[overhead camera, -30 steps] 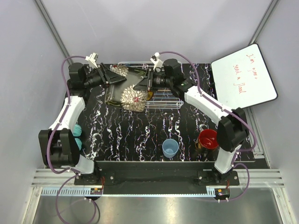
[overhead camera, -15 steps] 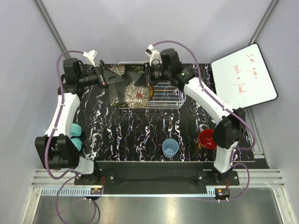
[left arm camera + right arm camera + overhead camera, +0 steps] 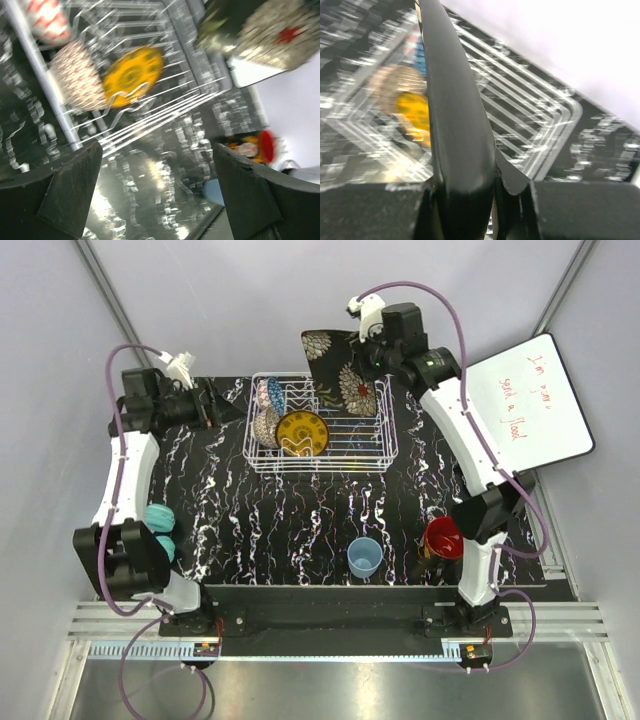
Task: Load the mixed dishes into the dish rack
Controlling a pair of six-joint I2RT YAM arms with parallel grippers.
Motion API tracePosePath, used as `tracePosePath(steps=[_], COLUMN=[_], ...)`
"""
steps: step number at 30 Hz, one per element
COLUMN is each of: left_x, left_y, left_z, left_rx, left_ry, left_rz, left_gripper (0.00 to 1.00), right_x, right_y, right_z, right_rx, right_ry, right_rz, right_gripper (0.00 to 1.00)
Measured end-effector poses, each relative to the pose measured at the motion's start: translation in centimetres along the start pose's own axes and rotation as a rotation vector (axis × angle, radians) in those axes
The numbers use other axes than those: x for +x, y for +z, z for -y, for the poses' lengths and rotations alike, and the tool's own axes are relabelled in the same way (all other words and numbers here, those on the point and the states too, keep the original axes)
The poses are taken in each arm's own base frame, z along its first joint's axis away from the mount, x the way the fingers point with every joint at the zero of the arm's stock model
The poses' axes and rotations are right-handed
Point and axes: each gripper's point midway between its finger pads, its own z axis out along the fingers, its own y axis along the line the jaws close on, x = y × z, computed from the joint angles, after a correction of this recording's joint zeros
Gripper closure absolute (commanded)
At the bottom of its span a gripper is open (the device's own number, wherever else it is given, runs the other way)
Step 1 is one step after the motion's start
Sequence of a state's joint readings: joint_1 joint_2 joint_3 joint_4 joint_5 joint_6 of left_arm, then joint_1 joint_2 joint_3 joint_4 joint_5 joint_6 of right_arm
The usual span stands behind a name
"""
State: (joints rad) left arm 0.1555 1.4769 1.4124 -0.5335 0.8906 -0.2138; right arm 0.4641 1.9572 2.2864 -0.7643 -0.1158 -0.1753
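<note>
My right gripper is shut on the dark square floral plate and holds it tilted above the back edge of the dish rack. In the right wrist view the plate runs edge-on between the jaws of the right gripper. A yellow patterned plate, a beige bowl and a blue patterned bowl stand in the rack's left part. My left gripper is open and holds nothing, left of the rack; its fingers frame bare table. The light blue cup and dark mug stand near the front.
Two teal ribbed dishes lie at the table's left edge beside the left arm. A white board with red writing leans at the back right. The right arm's lower link stands next to the mug.
The left gripper opened, let go of the dark plate and drew back to the left. The right arm lifted the plate up and back, uncovering the dishes in the rack.
</note>
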Motion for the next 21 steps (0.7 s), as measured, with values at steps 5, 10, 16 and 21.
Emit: tracePosePath(steps=[5,10,16,21], left_x=[3.5,5.1,7.6,9.5], left_y=[2.7,3.9,6.0,7.0], left_z=[-5.3,-8.5,-10.6,-11.4], left_rx=[-0.136,-0.259,-0.337,-0.376], left_ry=[-0.019,0.035,0.109,0.173], left_rz=[-0.117,-0.181,-0.278,-0.348], left_gripper=[0.18,0.21,0.24,0.27], right_x=[2.2,4.7,6.1,5.5], right_y=[3.1,5.9,7.4,7.7], right_z=[3.0,5.1,5.2,4.9], right_rx=[0.156,0.272,0.294,0.297], right_ry=[-0.172,-0.318,-0.387,-0.396], right_rz=[-0.084,-0.176,-0.220,-0.194], right_gripper=[1.00,1.00,1.00,1.00])
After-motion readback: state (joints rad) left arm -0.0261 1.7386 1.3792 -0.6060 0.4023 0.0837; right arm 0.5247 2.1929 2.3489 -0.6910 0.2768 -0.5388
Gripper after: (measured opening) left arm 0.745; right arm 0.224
